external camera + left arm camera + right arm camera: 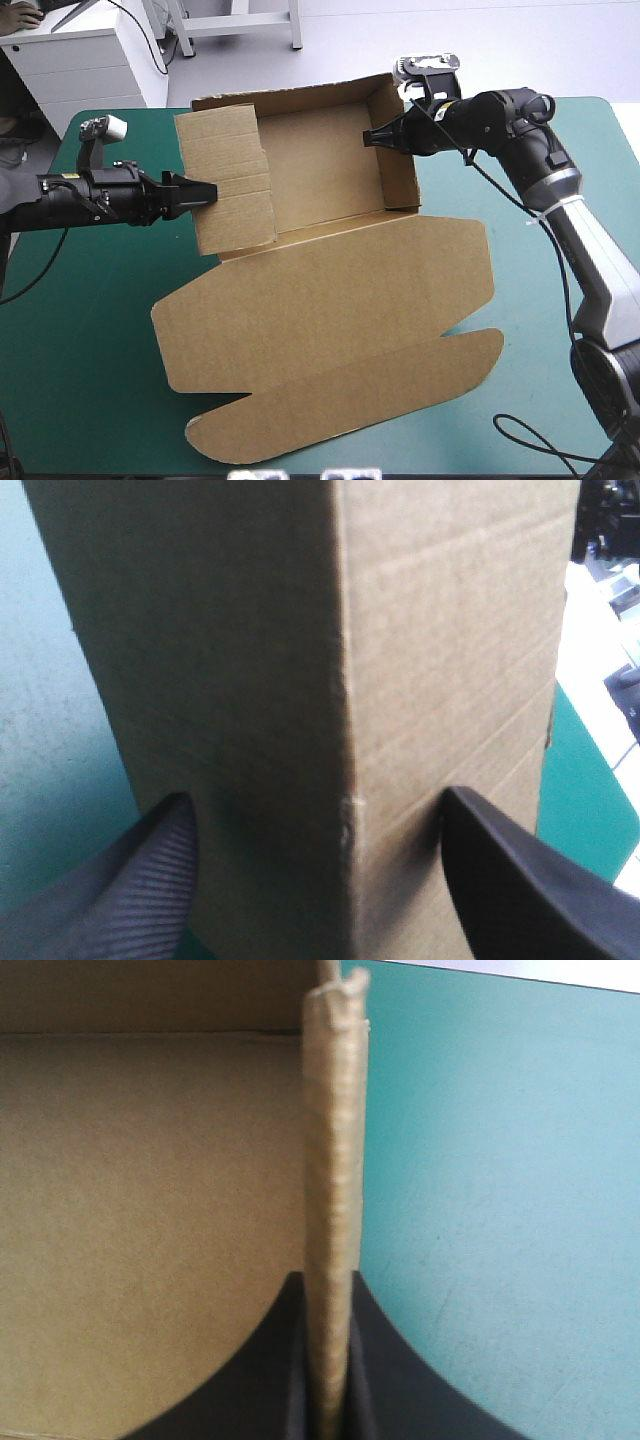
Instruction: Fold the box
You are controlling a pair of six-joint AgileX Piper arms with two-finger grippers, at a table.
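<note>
Seen from above, the box (330, 270) lies in the middle of the table (90, 340), its tray (320, 160) half formed at the far side and its lid (340, 330) flat on the near side. In the left wrist view the left gripper (318, 802) has its fingers apart around the crease of the left flap (300, 630), so push inward slowly along it. In the right wrist view the right gripper (328, 1278) is clamped on the right wall (335, 1110); hold firmly so the tray cannot slide.

The box (330, 300) is a sheet of brown board, half formed, lying on the tabletop (90, 330). Its open tray sits toward 12 o'clock. The far wall and the 3 o'clock wall stand upright, and the creased 9 o'clock panel is raised. The lid lies flat toward 6 o'clock, its rounded flaps spread.
</note>
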